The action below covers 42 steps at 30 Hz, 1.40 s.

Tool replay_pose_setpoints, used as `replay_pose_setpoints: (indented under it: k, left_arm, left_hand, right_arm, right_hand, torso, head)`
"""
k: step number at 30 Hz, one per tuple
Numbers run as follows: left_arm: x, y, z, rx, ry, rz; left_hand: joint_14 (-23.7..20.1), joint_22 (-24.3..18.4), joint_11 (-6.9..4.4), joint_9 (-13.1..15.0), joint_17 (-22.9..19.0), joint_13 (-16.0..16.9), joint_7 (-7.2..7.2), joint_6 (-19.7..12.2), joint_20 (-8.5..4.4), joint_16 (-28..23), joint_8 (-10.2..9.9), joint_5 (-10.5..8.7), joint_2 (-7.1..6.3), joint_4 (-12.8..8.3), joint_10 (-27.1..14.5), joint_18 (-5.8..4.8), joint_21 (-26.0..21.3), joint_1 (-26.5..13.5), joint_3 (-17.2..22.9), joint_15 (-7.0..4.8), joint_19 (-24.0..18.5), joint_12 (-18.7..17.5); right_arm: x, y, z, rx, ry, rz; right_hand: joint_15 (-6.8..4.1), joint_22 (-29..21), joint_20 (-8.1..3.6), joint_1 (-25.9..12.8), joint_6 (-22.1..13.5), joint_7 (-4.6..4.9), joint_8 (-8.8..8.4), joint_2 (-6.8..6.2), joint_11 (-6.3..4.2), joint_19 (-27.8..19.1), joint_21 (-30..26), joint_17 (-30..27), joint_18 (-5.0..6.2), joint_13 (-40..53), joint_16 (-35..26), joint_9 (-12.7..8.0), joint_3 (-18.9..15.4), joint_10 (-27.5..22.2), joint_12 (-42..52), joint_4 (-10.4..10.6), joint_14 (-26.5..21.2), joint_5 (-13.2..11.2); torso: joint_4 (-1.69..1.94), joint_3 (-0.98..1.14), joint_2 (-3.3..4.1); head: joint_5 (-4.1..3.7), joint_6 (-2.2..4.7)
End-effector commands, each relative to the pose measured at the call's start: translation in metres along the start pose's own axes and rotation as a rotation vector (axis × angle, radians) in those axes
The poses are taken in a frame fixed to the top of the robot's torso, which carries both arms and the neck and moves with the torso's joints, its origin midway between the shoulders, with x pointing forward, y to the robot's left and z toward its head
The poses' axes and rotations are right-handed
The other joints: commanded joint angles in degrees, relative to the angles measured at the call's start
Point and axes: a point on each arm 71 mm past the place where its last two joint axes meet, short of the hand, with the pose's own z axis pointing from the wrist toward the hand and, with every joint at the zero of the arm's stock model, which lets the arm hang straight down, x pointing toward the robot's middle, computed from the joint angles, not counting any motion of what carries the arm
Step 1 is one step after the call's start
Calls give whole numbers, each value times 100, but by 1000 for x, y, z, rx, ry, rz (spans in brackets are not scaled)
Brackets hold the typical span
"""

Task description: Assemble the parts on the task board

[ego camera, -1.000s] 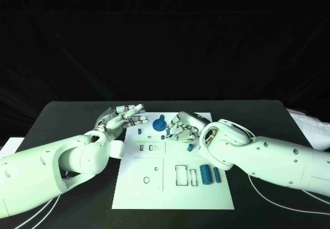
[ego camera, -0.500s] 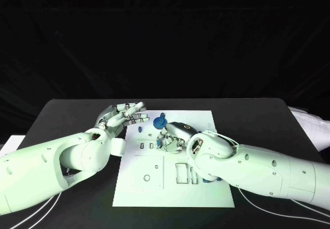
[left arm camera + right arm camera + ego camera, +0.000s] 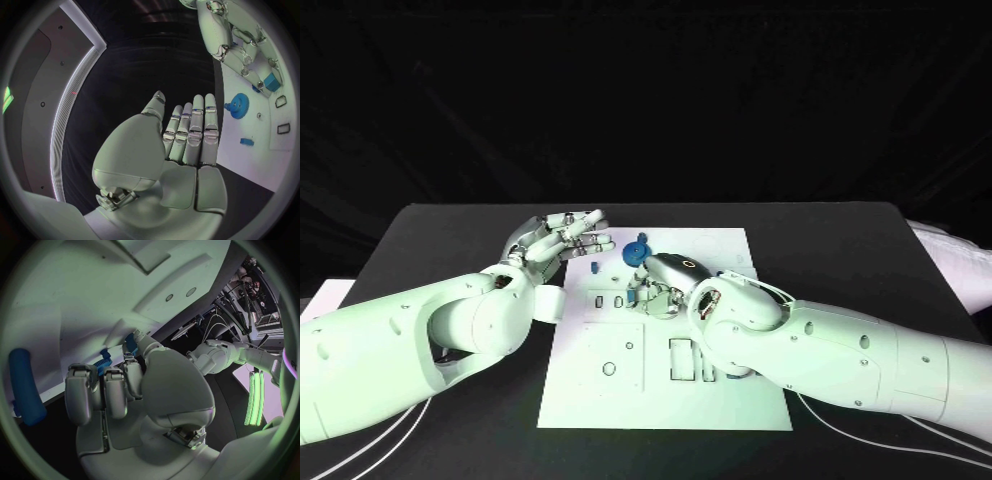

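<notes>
White task board (image 3: 589, 400) (unlettered) under right hand (image 3: 668, 285).

Your head camera looked down on the task board (image 3: 661, 400) from above. Each wrist camera sat close behind its own hand, and both shared that board (image 3: 250, 155) (image 3: 69, 305).

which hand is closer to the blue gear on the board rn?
Right. The right hand sits over the task board just beside the blue gear. The left hand hovers open off the board's left edge, with bare board between it and the gear.
</notes>
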Motion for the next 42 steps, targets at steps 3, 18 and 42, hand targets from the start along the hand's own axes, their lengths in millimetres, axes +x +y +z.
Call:
replay_pose_setpoints:
  k: [3, 18, 42]
  left_arm:
    - [3, -1, 0, 9, 22, -12]
    - [3, 0, 1, 9, 23, -13]
    - [3, 0, 2, 7, 24, -13]
  left_hand:
    - [-7, -7, -13, 1, 7, -9, 2, -24, 34, -12, -23, -20, 44, -33, -34, 20, -21, 32, 10, 14, -1, -14]
    - [-3, -6, -13, 1, 12, -9, 2, -25, 34, -15, -24, -21, 51, -40, -35, 20, -23, 28, 8, 14, 2, -13]
    - [-3, -6, -13, 1, 12, -9, 2, -25, 34, -15, -24, -21, 51, -40, -35, 20, -23, 28, 8, 14, 2, -13]
  right_arm:
    - [6, -2, -1, 16, 33, -27]
    - [10, -2, -1, 19, 64, -46]
    - [7, -1, -1, 12, 18, -40]
  right_hand:
    - [-17, 307, -37, 8, 179, -137, 14, -1, 13, 87, -36, 1206, -48, 136, -18, 1, 1, -30, -64, -32, 528, 26]
    - [13, 282, -15, -93, 78, -85, -59, -111, 53, 79, -53, 1202, -44, 65, -23, -30, -47, -88, -196, -23, 528, -12]
    - [188, 138, 147, -360, -566, 139, -331, -526, 254, 10, -145, 1153, -16, -434, -61, -195, -284, -520, -1036, 105, 513, -46]
  torso:
    - [-3, -3, -5]
    - [-1, -5, -7]
    - [0, -2, -6]
  head:
    - [5, -17]
    - [14, -32]
    - [8, -47]
